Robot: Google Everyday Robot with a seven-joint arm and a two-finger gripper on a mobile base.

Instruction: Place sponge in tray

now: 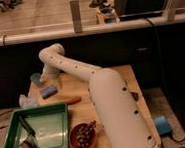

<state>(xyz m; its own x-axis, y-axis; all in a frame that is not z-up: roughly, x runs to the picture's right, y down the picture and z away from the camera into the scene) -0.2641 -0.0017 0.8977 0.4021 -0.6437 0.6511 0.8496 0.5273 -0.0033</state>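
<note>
We see the arm reach from the lower right up over the table, bend at an elbow and drop toward the far left corner. The gripper hangs there, pointing down, clear of the tabletop. Its fingers stand apart, spread wide and closed on nothing.

The sponge lies flat on the table below the gripper and slightly nearer to us, its long side running at a slant. We cannot tell whether either finger touches it or whether it lies between them. Nothing lifts it; it rests on the wood.

The tray sits at the near left corner of the table, apart from the sponge. A dark long-handled tool lies inside it.

A pale cup stands just left of the gripper. A cloth lies crumpled at the left edge, between cup and tray. A thin red thing lies beside the tray's far right corner. A bowl sits just right of the tray.
</note>
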